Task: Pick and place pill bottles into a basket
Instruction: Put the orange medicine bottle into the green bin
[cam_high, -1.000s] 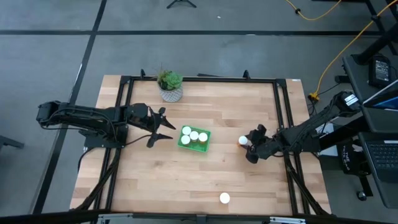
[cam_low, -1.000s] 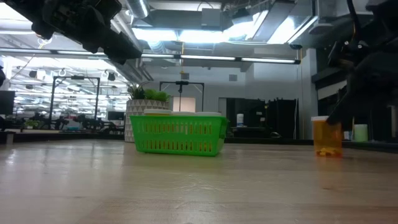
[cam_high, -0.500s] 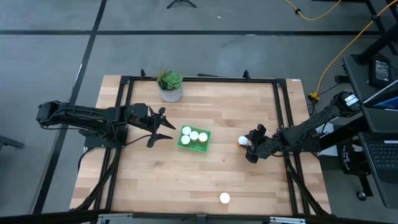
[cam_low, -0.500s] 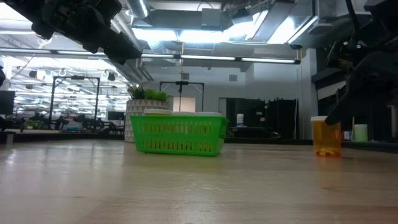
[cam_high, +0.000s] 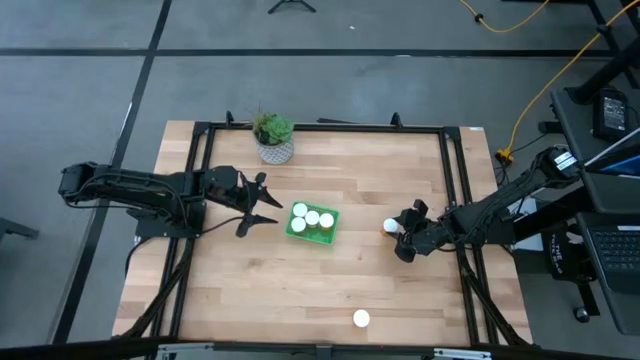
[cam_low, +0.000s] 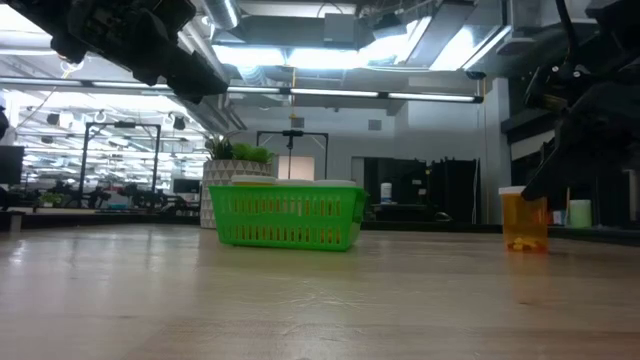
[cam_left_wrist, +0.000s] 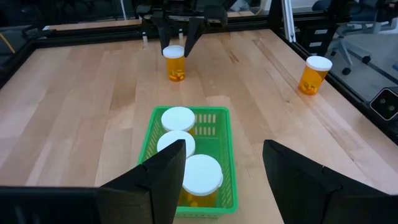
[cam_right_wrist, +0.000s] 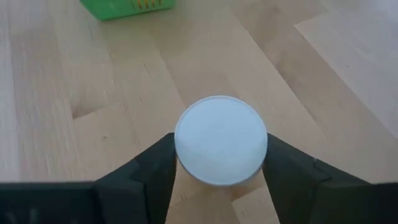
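An orange pill bottle (cam_high: 390, 227) with a white cap (cam_right_wrist: 221, 134) stands upright on the wooden table, right of centre. My right gripper (cam_high: 394, 232) is closed around it. The green basket (cam_high: 336, 224) sits at the table's middle with several white-capped bottles inside (cam_left_wrist: 178, 119). My left gripper (cam_high: 268, 203) hovers open just left of the basket, holding nothing. Another pill bottle (cam_high: 361, 319) stands alone near the table's front edge. My right gripper pinches the bottle between its two fingers, one finger (cam_right_wrist: 155, 165) on each side of the white cap's rim (cam_right_wrist: 181, 152). The fingers slant down from the table's right side. The bottle (cam_low: 525, 220) stays upright with its base on the table.
A potted plant (cam_high: 273, 138) stands at the back of the table, a little left of centre, behind the basket. Black frame rails (cam_high: 455, 180) run along the table's edges. Bare wood lies between the basket and the front edge.
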